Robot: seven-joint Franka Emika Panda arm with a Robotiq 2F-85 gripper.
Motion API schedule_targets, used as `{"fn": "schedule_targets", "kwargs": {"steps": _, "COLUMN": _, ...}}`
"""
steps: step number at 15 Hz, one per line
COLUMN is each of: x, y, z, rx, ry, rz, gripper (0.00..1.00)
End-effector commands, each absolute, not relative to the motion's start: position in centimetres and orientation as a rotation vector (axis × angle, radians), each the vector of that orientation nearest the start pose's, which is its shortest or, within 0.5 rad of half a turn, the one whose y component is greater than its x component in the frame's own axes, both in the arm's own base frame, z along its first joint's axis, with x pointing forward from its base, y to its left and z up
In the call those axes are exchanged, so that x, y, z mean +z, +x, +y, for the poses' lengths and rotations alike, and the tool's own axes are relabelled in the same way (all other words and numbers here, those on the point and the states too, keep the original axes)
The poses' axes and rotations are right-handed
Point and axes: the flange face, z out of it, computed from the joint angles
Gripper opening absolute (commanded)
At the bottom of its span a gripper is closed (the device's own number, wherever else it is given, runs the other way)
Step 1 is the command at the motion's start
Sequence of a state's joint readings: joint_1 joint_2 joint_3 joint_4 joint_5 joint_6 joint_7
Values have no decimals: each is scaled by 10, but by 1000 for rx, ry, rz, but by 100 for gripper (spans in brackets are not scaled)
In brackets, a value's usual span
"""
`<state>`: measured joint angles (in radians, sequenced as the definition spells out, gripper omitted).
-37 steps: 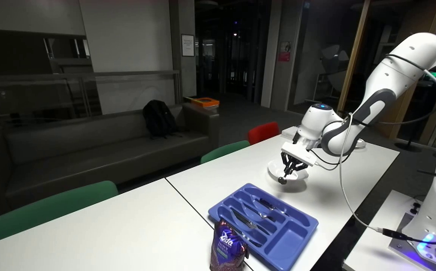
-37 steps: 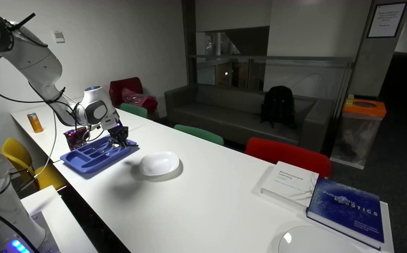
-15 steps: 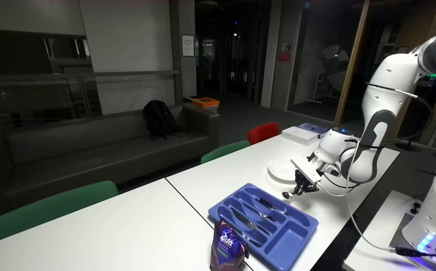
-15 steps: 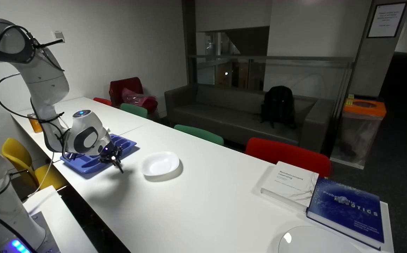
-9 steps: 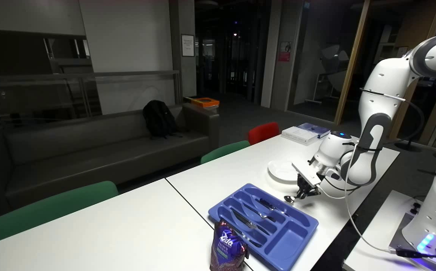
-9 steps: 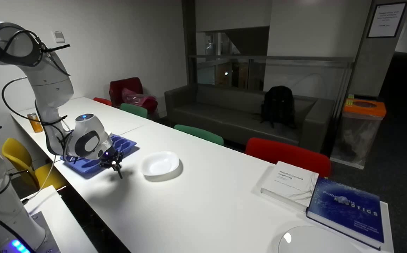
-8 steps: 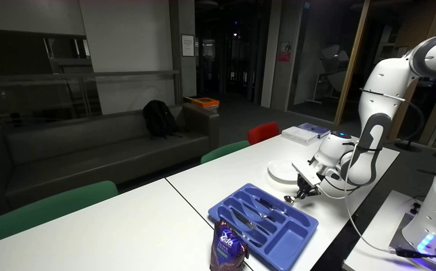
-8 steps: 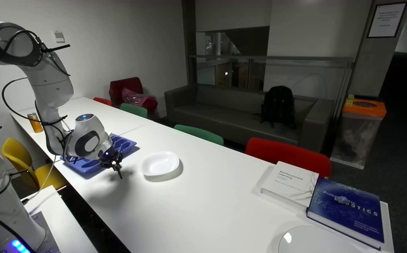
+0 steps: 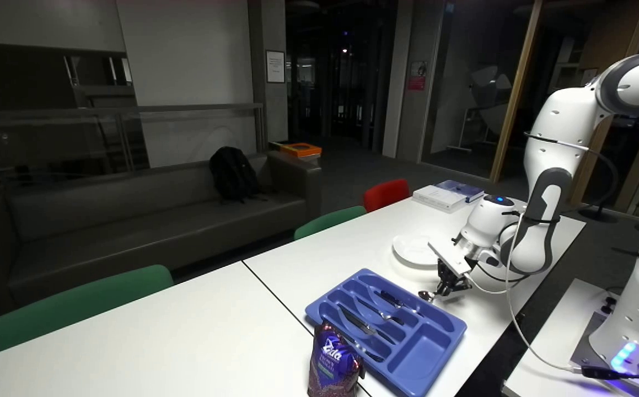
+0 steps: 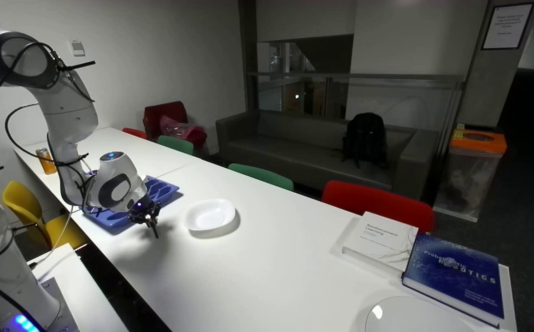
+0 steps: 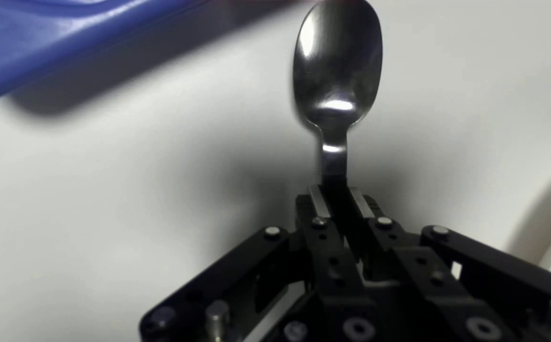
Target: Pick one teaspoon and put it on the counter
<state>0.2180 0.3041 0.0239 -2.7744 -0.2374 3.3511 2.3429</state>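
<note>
The teaspoon (image 11: pixel 338 61) is a shiny metal spoon whose bowl points away from the jaws in the wrist view. My gripper (image 11: pixel 337 194) is shut on its handle; the handle end is hidden between the fingers. In both exterior views the gripper (image 9: pixel 444 288) (image 10: pixel 149 216) is low over the white counter (image 9: pixel 187 325) (image 10: pixel 271 272), beside the blue cutlery tray (image 9: pixel 421 353) (image 10: pixel 110 220). The spoon bowl also shows in an exterior view (image 9: pixel 427 296), near the tray's edge. I cannot tell whether the spoon touches the counter (image 11: pixel 137 190).
A white plate (image 9: pixel 402 251) (image 10: pixel 210 215) stands close beside the gripper. The tray holds several cutlery pieces. A purple bag (image 9: pixel 333 361) stands in front of the tray. Books (image 9: pixel 439 197) (image 10: pixel 379 242), a glass-like disc (image 10: pixel 414 318) and an orange can (image 10: pixel 45 160) are farther off.
Over the earlier frames my gripper, holding the teaspoon, moved toward the robot's side and down, beside the tray. In the last half second it sinks slightly. The tray and plate stay put.
</note>
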Motion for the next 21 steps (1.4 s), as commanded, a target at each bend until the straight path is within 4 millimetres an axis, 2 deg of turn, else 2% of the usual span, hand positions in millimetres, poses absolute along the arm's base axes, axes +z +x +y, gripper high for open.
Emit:
{"fn": "schedule_targets", "kwargs": {"steps": 1, "x": 151, "y": 371, "z": 117, "rx": -50, "ry": -1721, "rz": 2331, "gripper": 3}}
{"fn": "schedule_targets", "kwargs": {"steps": 6, "x": 150, "y": 369, "z": 116, "rx": -35, "ry": -1753, "rz": 2339, "gripper": 3}}
{"fn": "schedule_targets", "kwargs": {"steps": 7, "x": 150, "y": 369, "z": 115, "rx": -32, "ry": -1757, "rz": 2340, "gripper": 8}}
{"fn": "schedule_targets", "kwargs": {"steps": 8, "x": 150, "y": 369, "z": 115, "rx": -30, "ry": -1759, "rz": 2340, "gripper": 20}}
{"fn": "schedule_targets", "kwargs": {"steps": 9, "x": 149, "y": 368, "z": 115, "rx": -27, "ry": -1760, "rz": 2340, "gripper": 40}}
{"fn": "schedule_targets", "kwargs": {"steps": 14, "x": 152, "y": 370, "z": 112, "rx": -20, "ry": -1765, "rz": 2330, "gripper": 75}}
{"fn": "schedule_targets", "kwargs": {"steps": 17, "x": 160, "y": 373, "z": 109, "rx": -39, "ry": -1778, "rz": 2339, "gripper": 97}}
{"fn": "schedule_targets", "kwargs": {"steps": 18, "x": 163, "y": 374, "z": 108, "rx": -49, "ry": -1786, "rz": 2344, "gripper": 100}}
{"fn": "schedule_targets", "kwargs": {"steps": 19, "x": 173, "y": 361, "z": 103, "rx": -68, "ry": -1795, "rz": 2355, "gripper": 100}}
{"fn": "schedule_targets", "kwargs": {"steps": 21, "x": 186, "y": 379, "z": 105, "rx": -112, "ry": -1806, "rz": 2377, "gripper": 100}}
